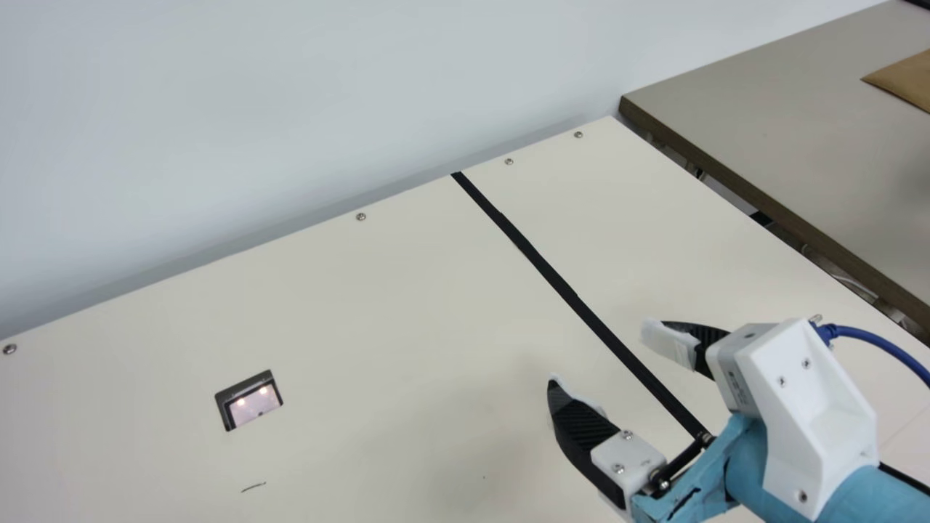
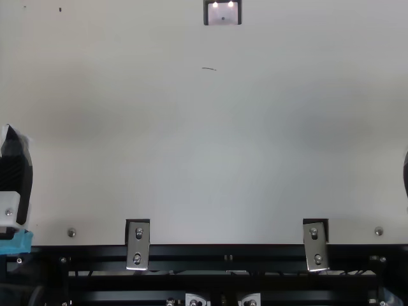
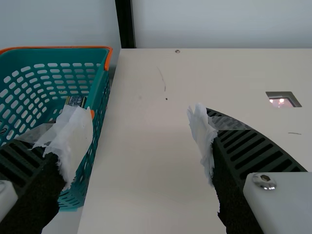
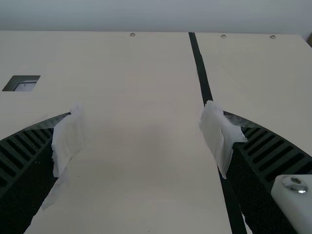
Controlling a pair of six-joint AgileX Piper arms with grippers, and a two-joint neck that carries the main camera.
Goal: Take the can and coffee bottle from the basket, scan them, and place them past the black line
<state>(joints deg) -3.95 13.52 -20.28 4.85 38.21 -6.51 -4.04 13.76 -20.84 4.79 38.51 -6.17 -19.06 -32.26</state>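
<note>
Left gripper (image 3: pixel 139 114) gapes unloaded near basket (image 3: pixel 101 95), patterned item (image 3: pixel 75 100) inside basket, can or bottle unclear; right gripper (image 4: pixel 143 108) gapes too, unloaded, well apart from basket; job looks unstarted, with removal, scanning and placing past line (image 1: pixel 538 257) seemingly all left.

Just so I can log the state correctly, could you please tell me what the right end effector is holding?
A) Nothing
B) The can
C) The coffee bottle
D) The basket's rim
A: the right end effector has its fingers spread wide above the table, with nothing gripped between them.
</note>
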